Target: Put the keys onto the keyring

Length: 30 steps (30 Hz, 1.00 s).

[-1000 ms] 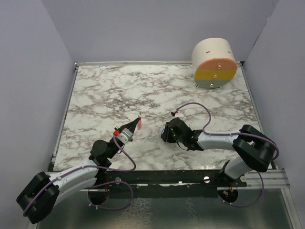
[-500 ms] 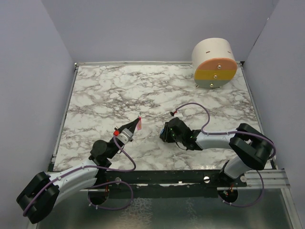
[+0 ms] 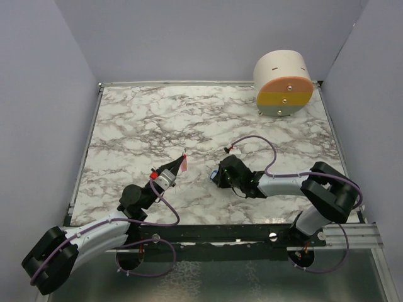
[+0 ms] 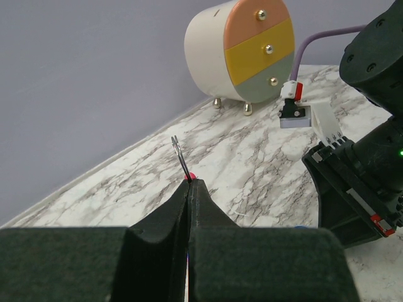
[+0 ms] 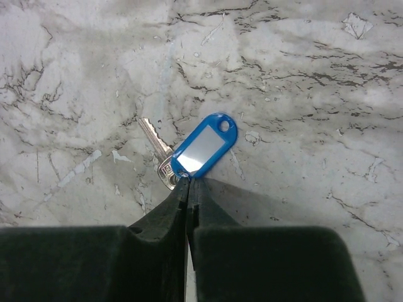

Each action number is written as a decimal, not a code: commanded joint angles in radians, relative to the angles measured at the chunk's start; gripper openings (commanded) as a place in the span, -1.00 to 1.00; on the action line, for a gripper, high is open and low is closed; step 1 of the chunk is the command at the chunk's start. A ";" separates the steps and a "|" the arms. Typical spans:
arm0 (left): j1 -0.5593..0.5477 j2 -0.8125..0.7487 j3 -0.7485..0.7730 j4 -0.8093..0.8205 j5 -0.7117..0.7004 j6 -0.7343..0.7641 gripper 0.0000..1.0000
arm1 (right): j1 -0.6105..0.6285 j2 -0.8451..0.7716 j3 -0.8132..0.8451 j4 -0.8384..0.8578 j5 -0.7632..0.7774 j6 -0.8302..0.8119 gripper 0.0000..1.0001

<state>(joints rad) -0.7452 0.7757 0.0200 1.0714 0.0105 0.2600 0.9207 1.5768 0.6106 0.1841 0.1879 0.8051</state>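
My left gripper is shut on the keyring and holds it above the marble table. In the left wrist view the thin silver wire ring sticks up from the closed tips, with a spot of the red tag beside it. My right gripper is low over the table, to the right of the left one. It is shut, with its tips pinching the near end of the key. The key has a blue plastic tag and a short silver blade, and shows as a blue speck in the top view.
A round cream drawer unit with orange, yellow and grey drawer fronts stands at the back right corner; it also shows in the left wrist view. The right arm's purple cable loops over the table. Grey walls enclose the marble table.
My right gripper has closed on the key. The left gripper and keyring have not moved.
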 commanded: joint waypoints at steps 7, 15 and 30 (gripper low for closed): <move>0.006 0.011 0.002 0.009 0.018 -0.015 -1.00 | -0.005 -0.128 0.001 0.044 0.130 -0.267 -0.99; 0.005 0.068 0.044 0.015 0.081 -0.055 -1.00 | -0.005 -0.297 -0.054 0.118 0.137 -0.438 -0.99; 0.004 0.087 0.108 0.009 0.274 -0.110 -1.00 | -0.004 -0.486 -0.131 0.208 0.115 -0.568 -0.98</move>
<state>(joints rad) -0.7452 0.8547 0.0906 1.0691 0.1864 0.1715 0.9207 1.1263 0.4828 0.3443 0.3016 0.2806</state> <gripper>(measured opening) 0.009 0.011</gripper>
